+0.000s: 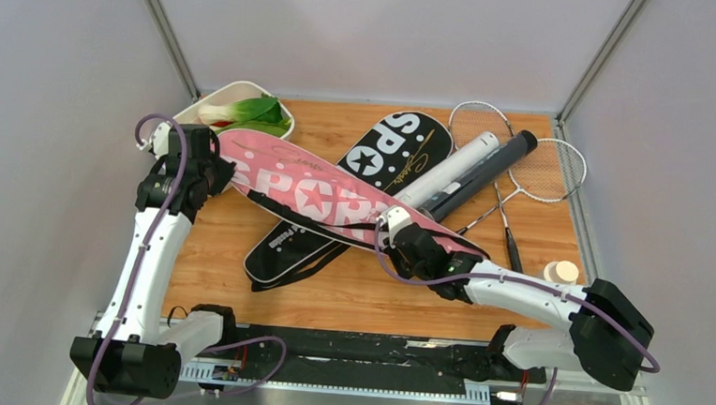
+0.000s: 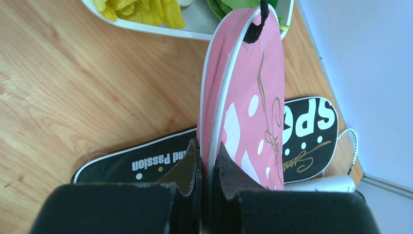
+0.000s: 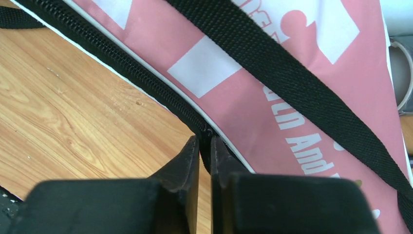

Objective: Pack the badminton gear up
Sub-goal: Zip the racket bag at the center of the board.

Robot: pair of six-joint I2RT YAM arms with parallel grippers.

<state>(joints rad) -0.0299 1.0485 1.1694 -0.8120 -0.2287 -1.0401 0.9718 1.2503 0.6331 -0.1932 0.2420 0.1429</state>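
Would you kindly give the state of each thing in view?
Pink racket-shaped SPORT cover: gripped at both ends.
Left gripper: shut on its rim.
Right gripper: shut on its zip edge.
Black racket-shaped cover: flat beneath the pink one.
White tube: lying down.
Black tube: lying beside it.
Two silver rackets: lying uncovered.
Small white tan-capped bottle: upright, capped.

We see a pale wooden surface [image 1: 330,295] with visible grain and a soft sheen. The pink cover [image 1: 317,189] looks like smooth, faintly glossy coated cloth with white print; its strap [image 3: 272,63] is coarse black webbing, its zip [image 3: 122,66] ribbed and matt. At eleven o'clock, the white dish [image 1: 212,96] is smooth and glossy.
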